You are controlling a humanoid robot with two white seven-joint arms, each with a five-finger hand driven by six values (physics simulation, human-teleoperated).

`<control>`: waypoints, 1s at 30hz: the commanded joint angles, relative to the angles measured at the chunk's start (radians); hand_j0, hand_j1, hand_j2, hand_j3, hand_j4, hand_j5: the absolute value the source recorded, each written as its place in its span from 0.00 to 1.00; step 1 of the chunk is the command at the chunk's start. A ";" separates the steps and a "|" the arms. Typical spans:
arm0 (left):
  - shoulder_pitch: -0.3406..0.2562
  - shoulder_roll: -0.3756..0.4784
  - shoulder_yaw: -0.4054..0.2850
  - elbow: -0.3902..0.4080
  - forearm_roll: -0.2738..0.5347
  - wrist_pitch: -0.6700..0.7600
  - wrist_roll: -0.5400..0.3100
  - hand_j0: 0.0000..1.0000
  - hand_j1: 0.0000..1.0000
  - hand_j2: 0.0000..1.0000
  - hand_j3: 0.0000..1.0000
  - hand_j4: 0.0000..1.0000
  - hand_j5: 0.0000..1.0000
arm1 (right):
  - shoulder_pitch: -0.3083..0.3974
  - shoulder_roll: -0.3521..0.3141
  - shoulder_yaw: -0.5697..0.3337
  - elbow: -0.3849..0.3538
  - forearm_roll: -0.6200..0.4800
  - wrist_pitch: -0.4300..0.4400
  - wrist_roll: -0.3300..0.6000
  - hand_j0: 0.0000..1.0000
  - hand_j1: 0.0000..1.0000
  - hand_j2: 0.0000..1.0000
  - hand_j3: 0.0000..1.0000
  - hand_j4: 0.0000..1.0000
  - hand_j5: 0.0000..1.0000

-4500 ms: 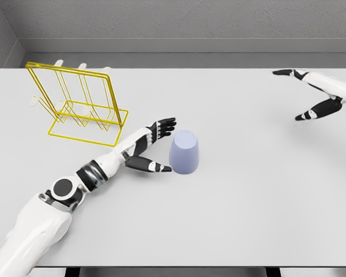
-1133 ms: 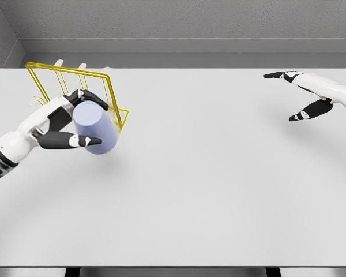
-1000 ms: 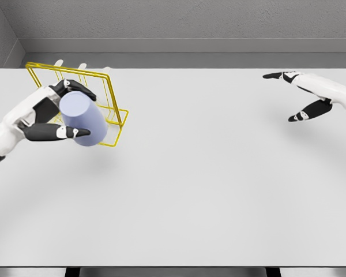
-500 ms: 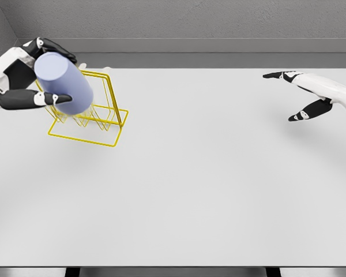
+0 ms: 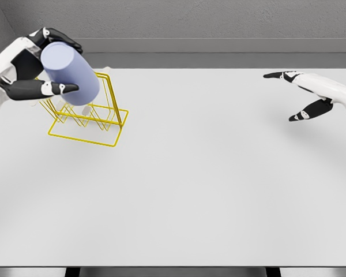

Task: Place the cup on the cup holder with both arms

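At upper left, left hand (image 5: pixel 29 72) grips the tilted cup (image 5: pixel 70 73) above the holder (image 5: pixel 86 112); placing is underway. Next: lower its mouth over a peg. Right hand (image 5: pixel 303 92), fingers spread, idles at right.

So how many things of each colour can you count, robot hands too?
Lavender: 1, the cup
Yellow: 1, the wire cup holder
White and black: 2, the left robot hand gripping the cup and the right robot hand, open over the table
White: 1, the table
Total: 5
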 commanded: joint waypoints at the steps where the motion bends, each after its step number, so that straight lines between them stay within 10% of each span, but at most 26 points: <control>1: -0.002 -0.019 -0.002 0.015 -0.003 0.010 0.001 0.40 0.40 0.40 0.40 0.40 0.40 | 0.000 -0.001 -0.001 -0.001 -0.007 0.002 0.000 1.00 1.00 1.00 1.00 1.00 1.00; 30: 0.002 -0.025 -0.068 0.078 -0.003 0.019 -0.007 0.40 0.40 0.40 0.40 0.40 0.40 | 0.000 -0.003 -0.001 0.001 -0.007 0.002 0.000 1.00 1.00 1.00 1.00 1.00 1.00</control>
